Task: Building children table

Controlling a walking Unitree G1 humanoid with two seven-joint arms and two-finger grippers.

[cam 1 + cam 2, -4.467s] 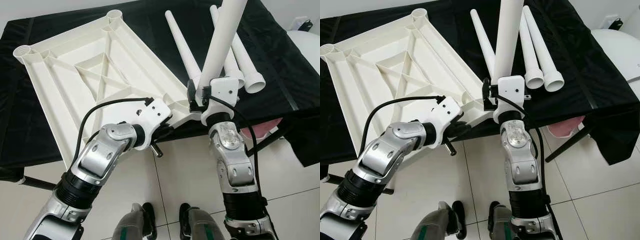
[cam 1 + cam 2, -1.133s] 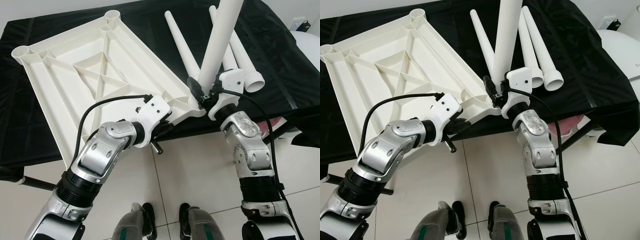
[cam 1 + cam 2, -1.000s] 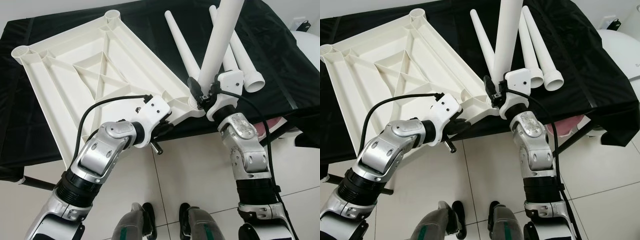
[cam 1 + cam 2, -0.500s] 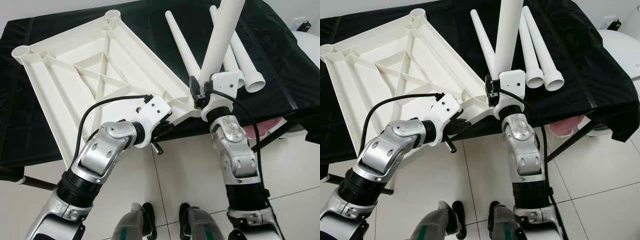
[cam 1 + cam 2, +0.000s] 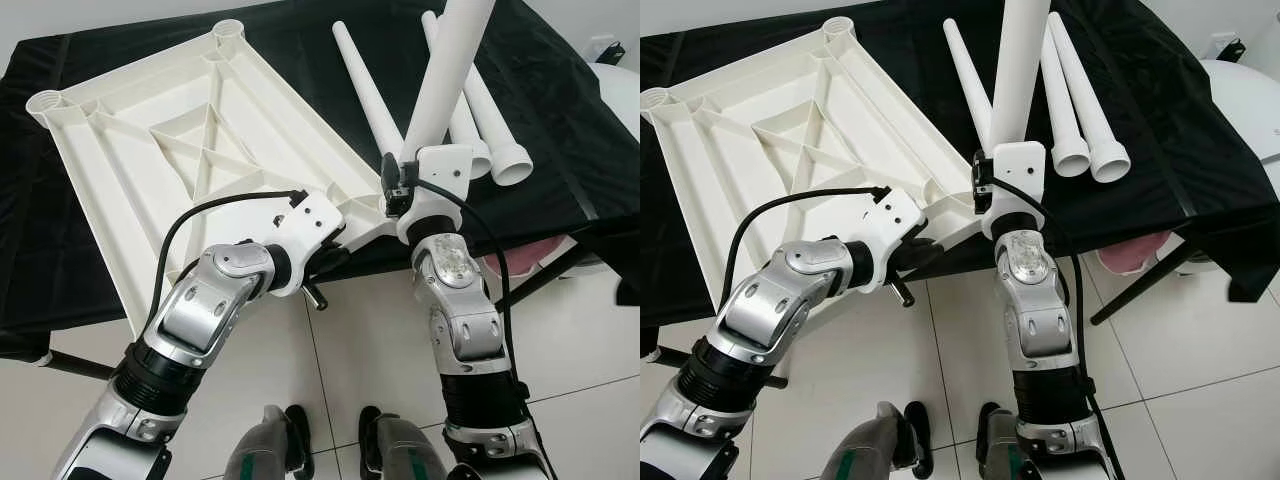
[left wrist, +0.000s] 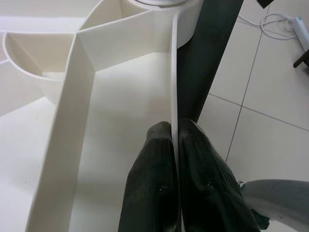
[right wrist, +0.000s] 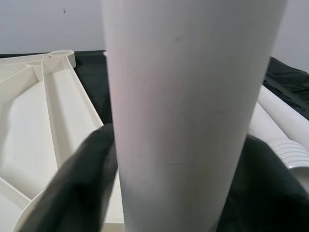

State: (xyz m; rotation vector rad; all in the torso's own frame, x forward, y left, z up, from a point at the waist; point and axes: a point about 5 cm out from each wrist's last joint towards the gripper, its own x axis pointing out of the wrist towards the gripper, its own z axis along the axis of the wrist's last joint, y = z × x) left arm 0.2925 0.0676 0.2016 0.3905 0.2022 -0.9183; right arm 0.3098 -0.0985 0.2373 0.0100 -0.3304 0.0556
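L tool (image 6: pixel 174 145) pinches tabletop (image 5: pixel 180 150) rim; R tool (image 5: pixel 990 195), arm upright, clamps leg (image 5: pixel 1018 70).

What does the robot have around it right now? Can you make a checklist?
Surface: black cloth covers the bench; white tile floor below.
Job's things: white tabletop lies upside down, ribs showing; one leg stands in its near corner; three spare legs lie on the cloth.
Clutter: something pink under the bench, cannot tell what.
Grippers: left tool pinches the tabletop's edge wall; right tool grips the standing leg low down.
Cables: black cable loops over the left arm; another runs down the right arm; white cord on the floor.
Surroundings: white rounded object at the right.
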